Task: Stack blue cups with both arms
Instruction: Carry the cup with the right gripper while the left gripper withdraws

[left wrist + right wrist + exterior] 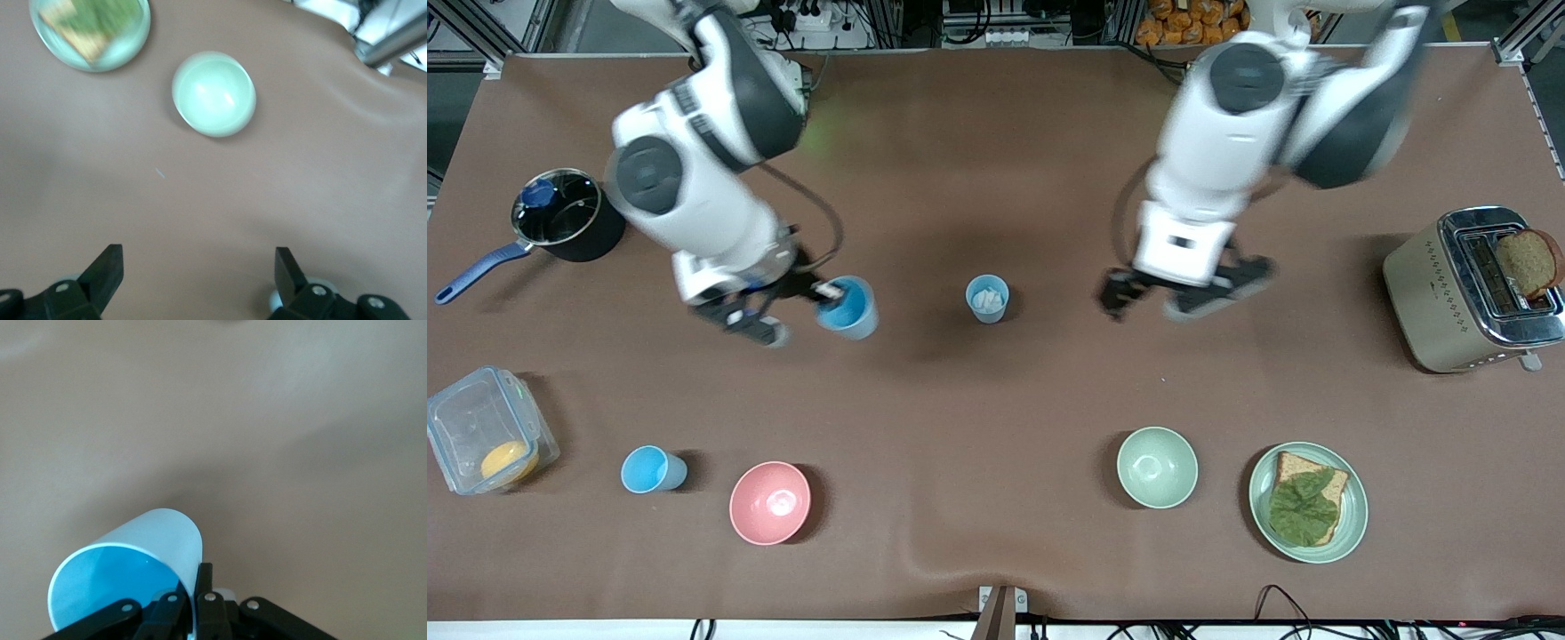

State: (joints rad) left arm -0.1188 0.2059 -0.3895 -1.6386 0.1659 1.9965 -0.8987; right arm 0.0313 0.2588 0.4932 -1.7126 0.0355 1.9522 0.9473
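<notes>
My right gripper (pixel 829 294) is shut on the rim of a light-blue cup (pixel 848 308) and holds it tilted above the table. In the right wrist view its fingers (pixel 203 583) pinch the cup's wall (pixel 153 543). A paler grey-blue cup (pixel 987 298) with something white inside stands upright mid-table, beside the held cup toward the left arm's end. A third blue cup (pixel 653 469) stands nearer the front camera, beside the pink bowl (pixel 769 502). My left gripper (pixel 1184 293) is open and empty over bare table, and it also shows in the left wrist view (pixel 197 261).
A black pot (pixel 565 218) with a blue handle and a clear container (pixel 485 440) are at the right arm's end. A pale-green bowl (pixel 1157 467) (pixel 213 93) and a plate with toast and lettuce (pixel 1307 502) (pixel 90 30) lie near the front. A toaster (pixel 1472 289) stands at the left arm's end.
</notes>
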